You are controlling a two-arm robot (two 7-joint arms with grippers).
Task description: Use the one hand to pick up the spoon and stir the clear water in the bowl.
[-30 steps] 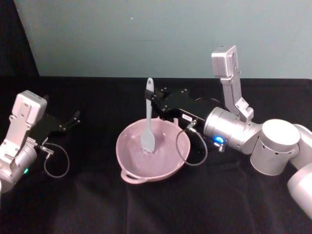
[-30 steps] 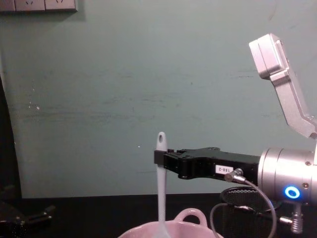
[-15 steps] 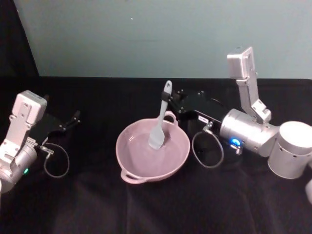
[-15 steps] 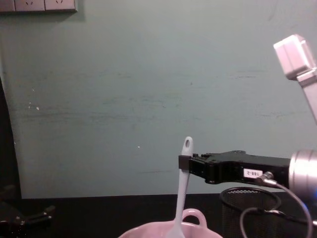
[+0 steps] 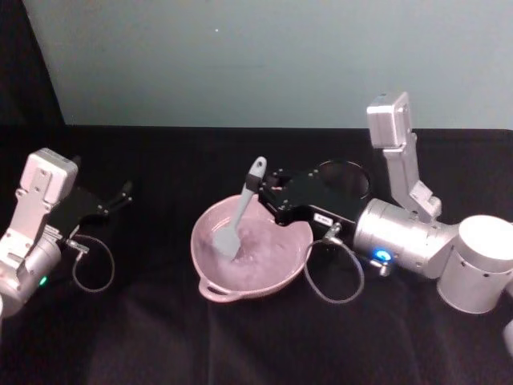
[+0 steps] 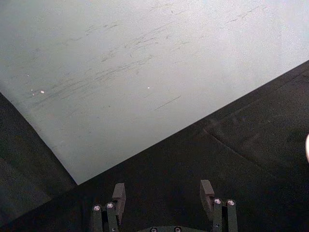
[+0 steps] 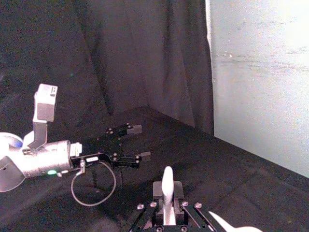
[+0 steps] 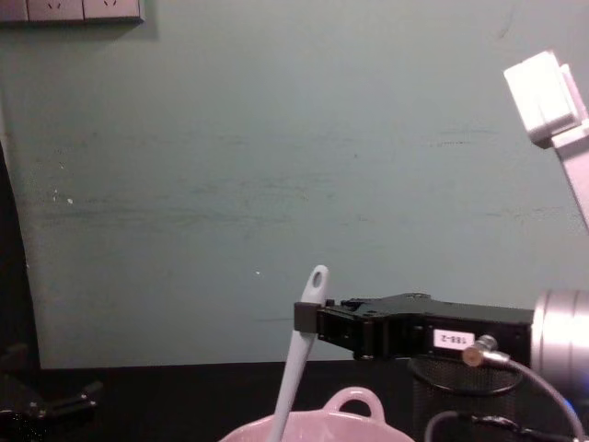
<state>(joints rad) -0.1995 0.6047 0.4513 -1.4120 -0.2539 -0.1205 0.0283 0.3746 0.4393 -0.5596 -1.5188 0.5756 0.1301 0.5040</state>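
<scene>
Jaws of the right gripper (image 5: 268,191) are clamping the spoon (image 5: 240,211) just below its handle tip, and the spoon is leaning with its scoop dipping into the water (image 5: 260,245) inside the pink bowl (image 5: 276,263) at mid-table. Left gripper (image 5: 120,196) is resting well apart on the black table (image 5: 160,337), its jaws standing apart

Right gripper (image 5: 266,192) reaching left, jaws clamped, left gripper (image 6: 163,189) parked low, jaws apart
</scene>
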